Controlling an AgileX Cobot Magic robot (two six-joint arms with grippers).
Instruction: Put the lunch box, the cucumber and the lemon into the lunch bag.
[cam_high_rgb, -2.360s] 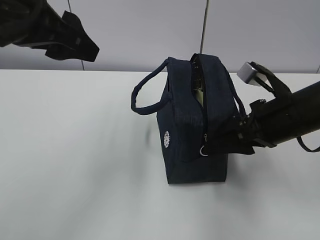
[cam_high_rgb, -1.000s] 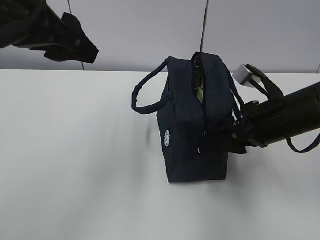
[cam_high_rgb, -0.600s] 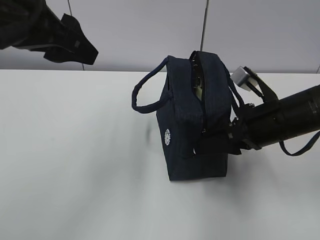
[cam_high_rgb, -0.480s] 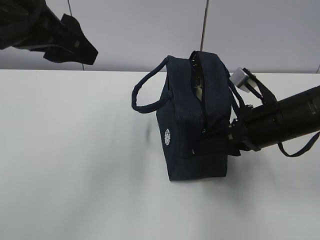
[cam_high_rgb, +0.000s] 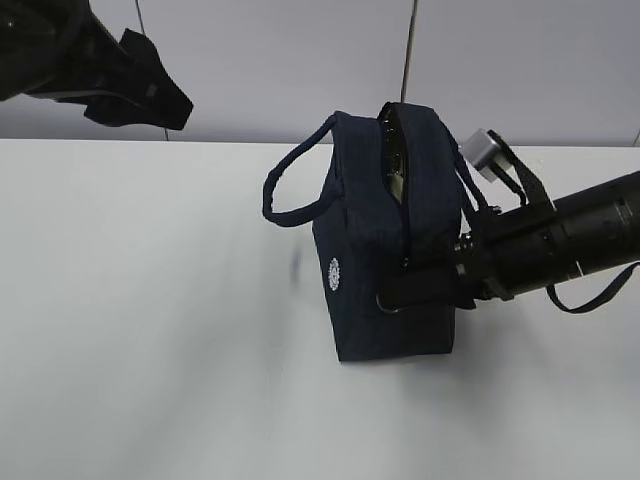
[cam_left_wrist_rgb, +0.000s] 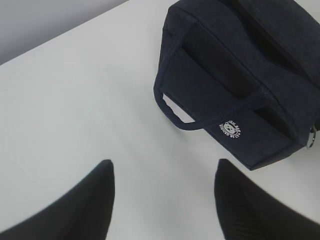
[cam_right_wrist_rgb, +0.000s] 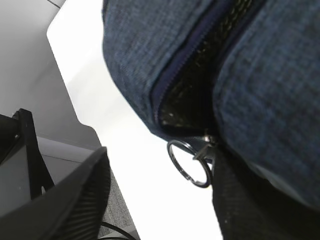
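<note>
The lunch bag (cam_high_rgb: 392, 240) stands upright on the white table (cam_high_rgb: 150, 330), its top zipper parted — the right gripper (cam_high_rgb: 405, 292) is pressed against the bag's end panel, level with the metal ring pull (cam_right_wrist_rgb: 189, 163). In the right wrist view the ring hangs between the 2 fingers, close beside one finger (cam_right_wrist_rgb: 235, 195) and well apart from the other, so the jaws stand open and hold nothing; whether that finger touches the ring cannot be told.

The left gripper (cam_left_wrist_rgb: 162, 200) hovers well to the left of the bag and above the table, spread wide and empty. The bag's looped handle (cam_high_rgb: 290, 180) juts out toward that side, with the round white logo (cam_high_rgb: 334, 276) below it.

No cucumber or lemon lies on the table around the bag. A pale green sliver in the bag's opening may be the lunch box (cam_high_rgb: 398, 183), though too little shows to be sure — the cucumber and lemon cannot be found in any view.

The step in hand looks like taking the ring. Done well, it means centring the ring between the fingers before closing, pinching the ring itself and not the fabric, then pulling along the zipper line. The bag is light and unbraced, so a sideways tug could drag or tip it; the idle left arm could steady the bag's far side.
</note>
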